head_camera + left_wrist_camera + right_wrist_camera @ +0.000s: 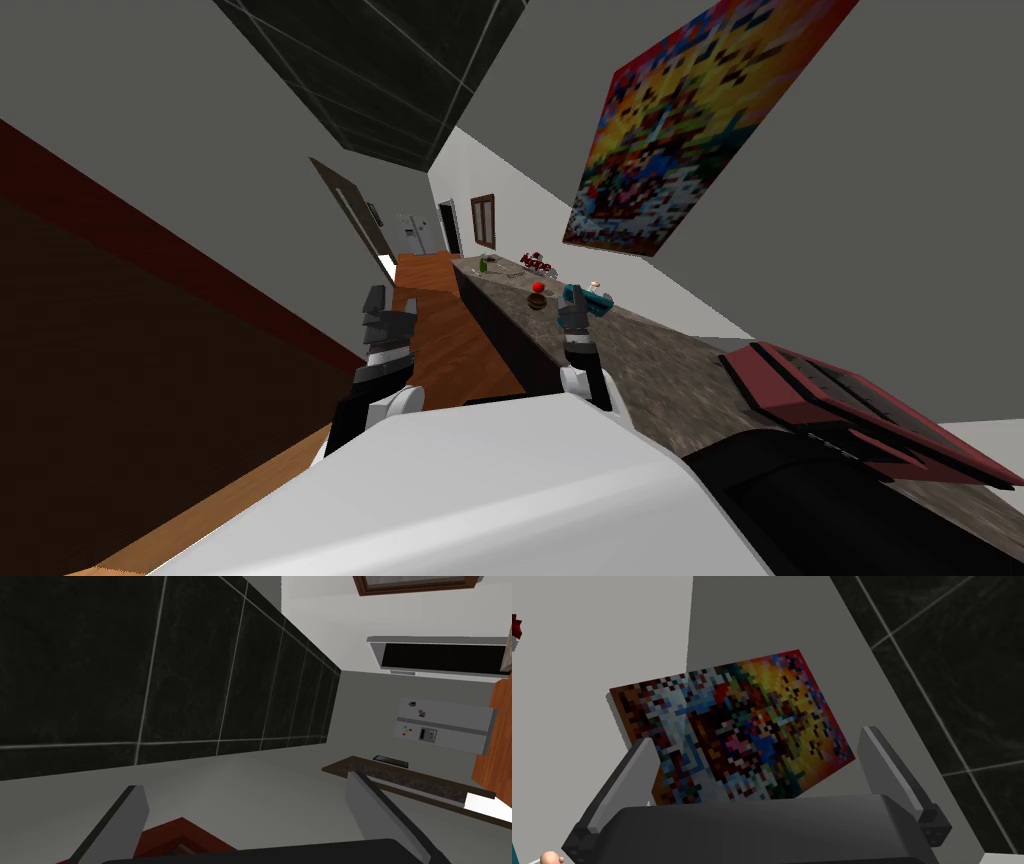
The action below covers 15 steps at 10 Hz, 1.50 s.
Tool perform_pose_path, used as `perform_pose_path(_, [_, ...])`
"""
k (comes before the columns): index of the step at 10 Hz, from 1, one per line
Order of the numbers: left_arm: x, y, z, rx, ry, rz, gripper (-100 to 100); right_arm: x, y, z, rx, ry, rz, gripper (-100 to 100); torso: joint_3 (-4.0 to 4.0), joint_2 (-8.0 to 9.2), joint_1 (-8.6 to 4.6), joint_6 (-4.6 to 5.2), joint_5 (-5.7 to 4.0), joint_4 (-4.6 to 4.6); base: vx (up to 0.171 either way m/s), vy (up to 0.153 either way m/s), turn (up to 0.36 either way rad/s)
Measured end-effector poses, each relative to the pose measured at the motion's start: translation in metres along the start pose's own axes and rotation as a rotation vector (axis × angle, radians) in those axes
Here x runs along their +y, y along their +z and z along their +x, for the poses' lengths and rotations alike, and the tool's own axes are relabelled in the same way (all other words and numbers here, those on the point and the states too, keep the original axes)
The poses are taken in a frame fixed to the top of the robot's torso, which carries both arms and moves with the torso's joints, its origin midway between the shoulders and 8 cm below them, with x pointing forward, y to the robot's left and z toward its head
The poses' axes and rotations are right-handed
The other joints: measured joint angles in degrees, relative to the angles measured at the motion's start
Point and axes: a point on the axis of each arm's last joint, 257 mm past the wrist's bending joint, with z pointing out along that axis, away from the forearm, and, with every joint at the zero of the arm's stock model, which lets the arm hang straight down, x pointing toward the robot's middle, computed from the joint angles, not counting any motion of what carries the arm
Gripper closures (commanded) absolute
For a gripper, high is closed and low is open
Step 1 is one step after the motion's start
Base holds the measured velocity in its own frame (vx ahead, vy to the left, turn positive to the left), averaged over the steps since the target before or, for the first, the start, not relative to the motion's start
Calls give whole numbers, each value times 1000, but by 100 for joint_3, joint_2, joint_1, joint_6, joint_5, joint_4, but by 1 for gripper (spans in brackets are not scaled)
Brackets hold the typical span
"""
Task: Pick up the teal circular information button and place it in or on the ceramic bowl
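The small teal button [573,293] lies on the speckled counter [660,350] just past the tips of the right gripper [573,318], so close that I cannot tell whether they touch. That gripper's two fingers [637,776] stand spread wide apart with nothing between them. A little beyond the hand and towards the counter's front edge sits the dark brown bowl [538,301], with a small red round thing [538,286] just behind it. A green bottle [483,265] stands well farther along the counter. The left gripper [386,312] hangs out over the wooden floor, away from the counter, and its fingers [125,816] are also parted and holding nothing.
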Motion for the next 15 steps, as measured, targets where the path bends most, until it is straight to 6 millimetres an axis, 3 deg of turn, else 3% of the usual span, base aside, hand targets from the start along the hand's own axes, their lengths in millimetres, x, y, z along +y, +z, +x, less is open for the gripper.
perform_pose_path(8, [0, 0, 0, 0, 0, 0, 0, -66, -49, -21, 163, -192, 180, -100, 11, 19, -16, 1, -4, 4, -49, -33, 32])
perform_pose_path(15, [0, 0, 0, 0, 0, 0, 0, -107, -91, -45, 309, -338, 312, -100, 7, 10, -9, 0, -2, 3, -31, -17, 36])
